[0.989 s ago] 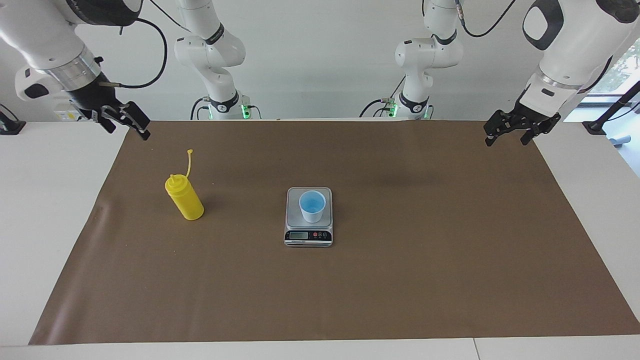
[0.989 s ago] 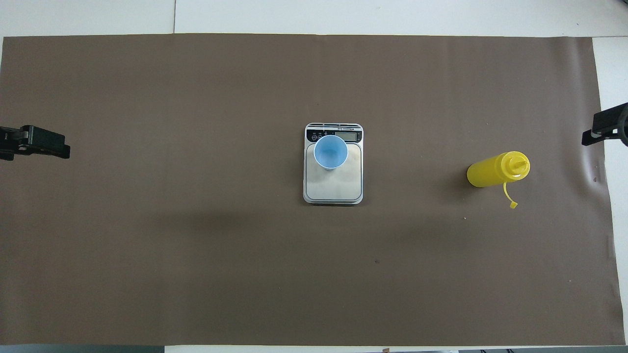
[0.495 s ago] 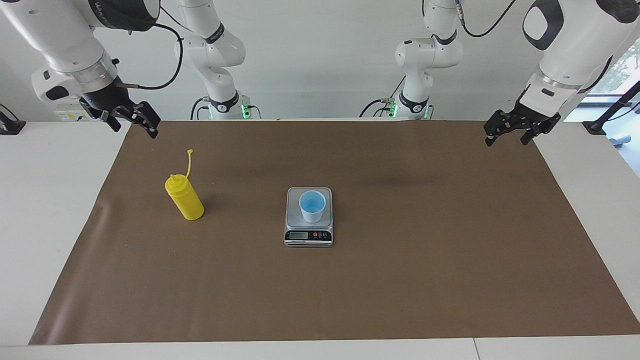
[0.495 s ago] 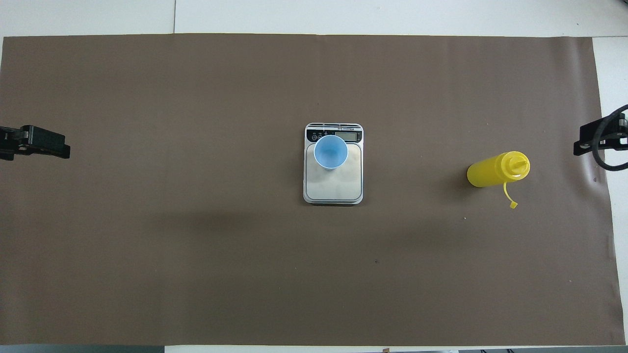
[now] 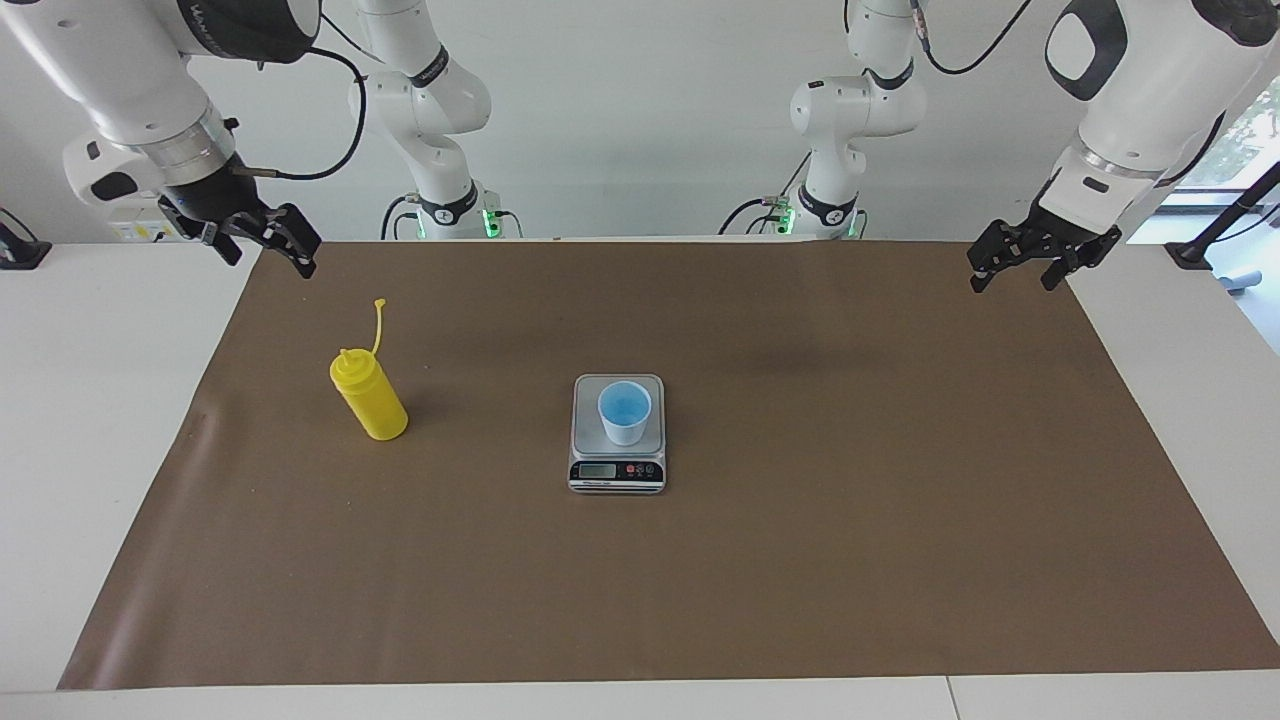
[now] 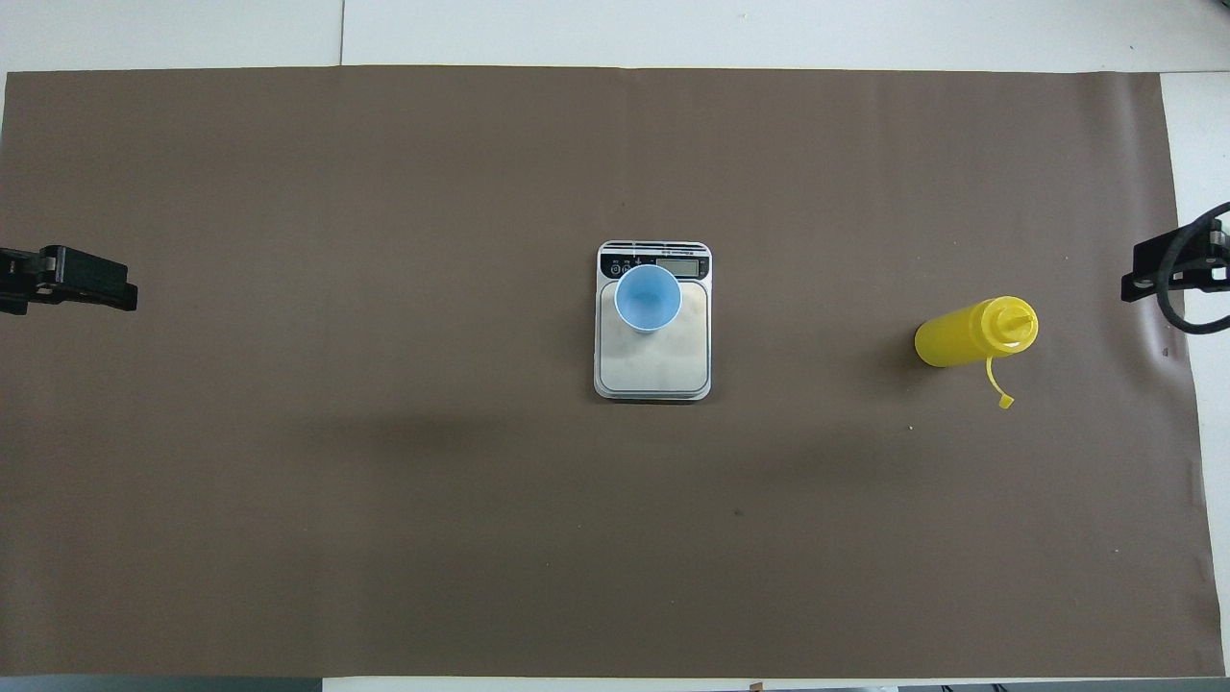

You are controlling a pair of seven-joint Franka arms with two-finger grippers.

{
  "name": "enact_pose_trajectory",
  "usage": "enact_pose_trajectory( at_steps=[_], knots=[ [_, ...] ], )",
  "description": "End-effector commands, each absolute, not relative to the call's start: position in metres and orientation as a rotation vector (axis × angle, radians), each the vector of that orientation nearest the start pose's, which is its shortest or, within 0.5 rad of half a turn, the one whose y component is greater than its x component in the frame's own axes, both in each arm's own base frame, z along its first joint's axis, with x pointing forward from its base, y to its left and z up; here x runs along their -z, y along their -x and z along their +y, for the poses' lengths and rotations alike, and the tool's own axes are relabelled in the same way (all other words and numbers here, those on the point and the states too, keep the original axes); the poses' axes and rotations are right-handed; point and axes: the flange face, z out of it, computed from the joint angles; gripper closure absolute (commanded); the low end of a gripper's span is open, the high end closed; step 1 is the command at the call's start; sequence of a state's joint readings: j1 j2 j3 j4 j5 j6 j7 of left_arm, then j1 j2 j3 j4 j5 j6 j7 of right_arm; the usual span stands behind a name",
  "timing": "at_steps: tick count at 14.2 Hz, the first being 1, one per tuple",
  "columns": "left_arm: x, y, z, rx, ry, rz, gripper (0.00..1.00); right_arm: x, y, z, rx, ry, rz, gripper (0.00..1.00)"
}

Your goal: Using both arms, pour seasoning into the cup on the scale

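The yellow squeeze bottle of seasoning (image 5: 368, 397) stands upright on the brown mat (image 5: 800, 560), well apart from the scale (image 5: 618, 436) toward the right arm's end of the desk (image 5: 100, 420), its cap strap (image 5: 377, 325) sticking up free of the nozzle. The blue cup (image 5: 624, 412) sits on the scale's steel platform, at the panel end. By the look of it the bottle is soft plastic — light, a bit slick, and it will give under a squeeze — so the mid-body is the place to take it, firmly enough to hold but not so hard that it squirts early. The cup looks thin and tippy; a steadying hold low on its wall should do. The right gripper (image 5: 268, 238) hangs spread and empty over the mat's edge toward the right arm's end from the scale, nothing between its fingers. The left gripper (image 5: 1035, 256) waits, spread and empty too, over the mat's edge toward the left arm's end. From overhead both grippers are cut off at the frame edges — only the tips show. How full the bottle is, and the scale's display, cannot be made out.
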State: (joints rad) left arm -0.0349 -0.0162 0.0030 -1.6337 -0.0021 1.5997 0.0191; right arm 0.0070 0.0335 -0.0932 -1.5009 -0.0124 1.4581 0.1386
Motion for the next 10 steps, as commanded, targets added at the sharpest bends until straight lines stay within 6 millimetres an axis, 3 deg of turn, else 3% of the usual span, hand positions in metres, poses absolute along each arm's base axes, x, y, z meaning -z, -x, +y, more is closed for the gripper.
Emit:
enact_pose_trajectory(
  at_steps=[1, 10],
  knots=[
    [-0.6107, -0.5432, -0.0151, -0.034, 3.157, 0.089, 0.0, -0.6283, -0.5471, -0.0498, -0.096, 3.142, 0.345, 0.0],
    [-0.6107, -0.5431, -0.0167, -0.034, 3.157, 0.094, 0.0, -0.6262, -0.5473, -0.0498, -0.094, 3.142, 0.343, 0.0]
  ],
)
